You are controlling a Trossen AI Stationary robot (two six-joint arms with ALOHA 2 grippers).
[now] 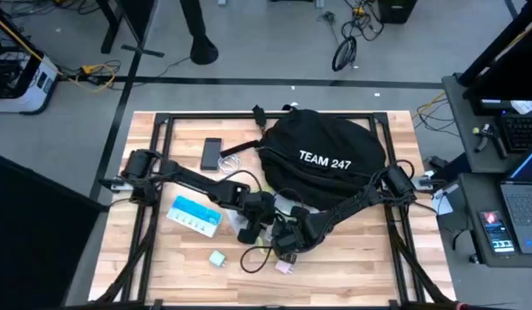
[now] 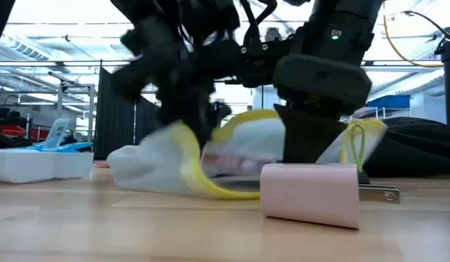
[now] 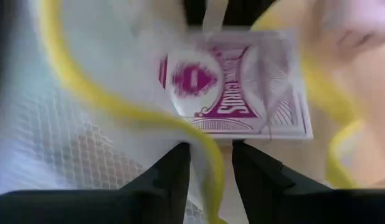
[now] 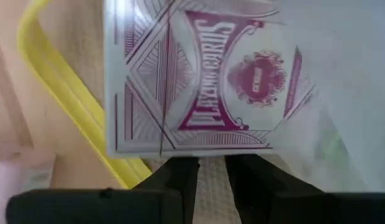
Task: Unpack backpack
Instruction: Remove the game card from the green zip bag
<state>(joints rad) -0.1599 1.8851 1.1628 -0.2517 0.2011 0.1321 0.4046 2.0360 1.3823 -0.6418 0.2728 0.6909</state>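
Far side of the wooden table (image 1: 352, 258): the backpack (image 1: 326, 159), big, black, lying flat. Already out and well apart from it: a blue and white box (image 1: 195, 215), a phone (image 1: 212, 153), a pink plug block (image 2: 310, 193) and a small green thing (image 1: 218, 258). Just in front of the bag, a white mesh pouch (image 2: 148, 164) with a yellow edge, playing cards (image 4: 199, 81) inside. Left gripper (image 3: 211, 155) nearly closed, pinching the pouch's yellow edge. Right gripper (image 4: 211, 165) right over the pouch too; cannot tell if gripping. Seems partly done, maybe with more to pull out. Cannot see inside the bag. Blurry in the low view, so hard to tell whether the pouch is off the wood.
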